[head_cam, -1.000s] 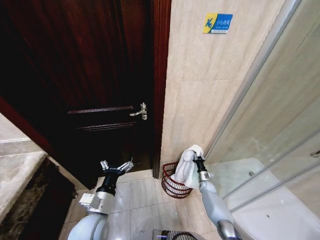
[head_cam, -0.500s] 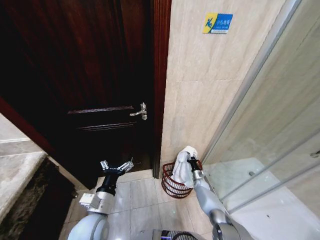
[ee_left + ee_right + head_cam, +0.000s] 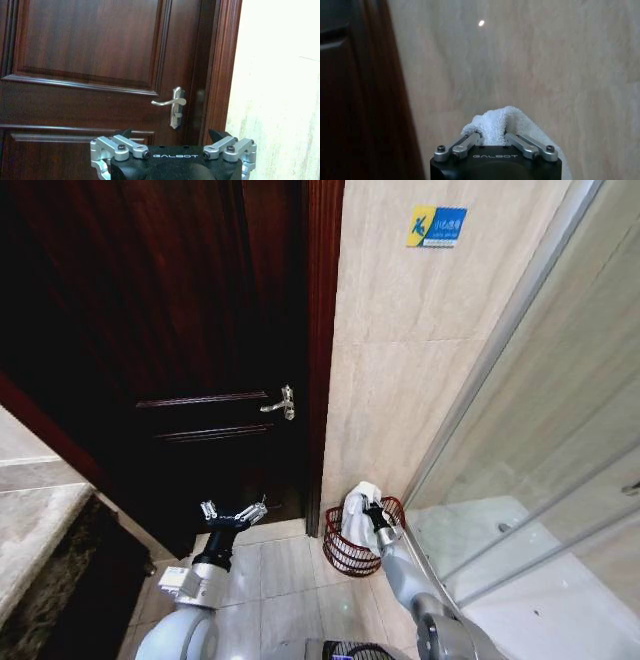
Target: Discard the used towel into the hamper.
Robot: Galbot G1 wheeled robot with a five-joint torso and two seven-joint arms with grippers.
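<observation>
Readable text: "GALBOT"
It stands in pale letters on each hand's black body: left hand (image 3: 172, 140) and right hand (image 3: 492, 135) (wall sign (image 3: 436, 226) illegible).

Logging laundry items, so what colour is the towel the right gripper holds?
White towel, clearest in the right wrist view.

A dark wood door (image 3: 180, 360) with a metal handle (image 3: 280, 404) stands beside a beige tiled wall (image 3: 420, 360); pale floor tiles (image 3: 285, 570), glass partition (image 3: 560, 440) at right

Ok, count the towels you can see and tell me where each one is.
1. The white towel is pinched in the right gripper, hanging into the reddish hamper by the tiled wall. Any others inside the hamper could be hidden.
</observation>
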